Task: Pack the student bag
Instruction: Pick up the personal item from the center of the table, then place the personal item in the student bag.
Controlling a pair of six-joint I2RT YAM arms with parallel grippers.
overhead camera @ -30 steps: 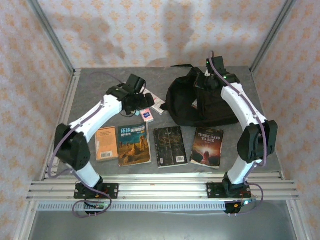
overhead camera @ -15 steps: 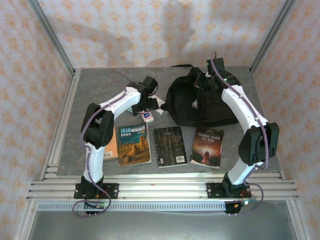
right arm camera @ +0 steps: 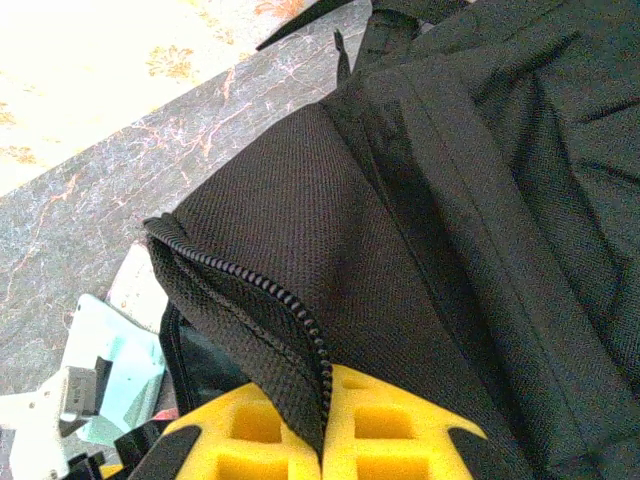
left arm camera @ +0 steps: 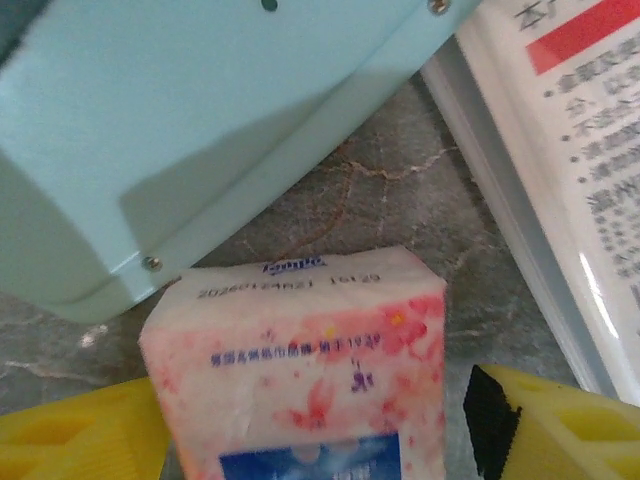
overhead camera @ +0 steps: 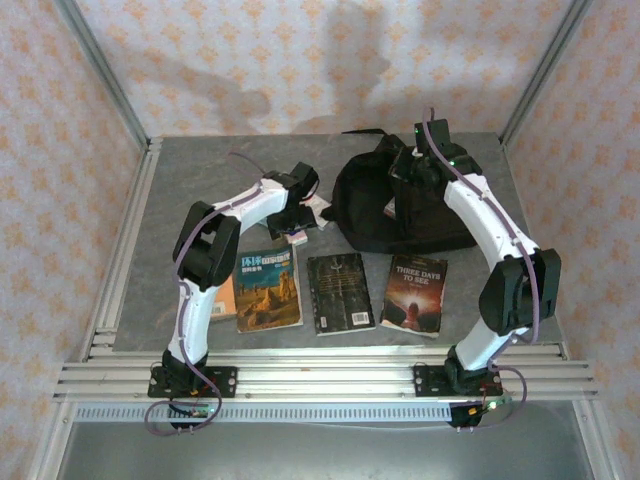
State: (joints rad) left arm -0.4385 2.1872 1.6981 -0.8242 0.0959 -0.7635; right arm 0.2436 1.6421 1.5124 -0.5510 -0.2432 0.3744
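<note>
The student bag (overhead camera: 400, 205), black fabric, lies at the back right of the table. My right gripper (overhead camera: 408, 170) is shut on its open zip edge (right arm camera: 300, 330), with the flap pinched between the yellow fingers (right arm camera: 390, 430) and lifted. My left gripper (overhead camera: 293, 228) is down at a pink floral tissue pack (left arm camera: 300, 360), which lies on the table left of the bag. Its jaws stand open on either side of the pack. A gap shows between the pack and the right finger (left arm camera: 540, 420).
A light blue case (left arm camera: 200, 120) and a white printed booklet (left arm camera: 570, 150) lie just beyond the tissue pack. Four books (overhead camera: 267, 288) (overhead camera: 340, 291) (overhead camera: 414, 294) lie in a row at the front. The orange one (overhead camera: 225, 295) is partly behind the left arm.
The left arm has swung right and lowered its gripper around the tissue pack, its jaws narrowing. The right gripper still holds the bag's flap.
</note>
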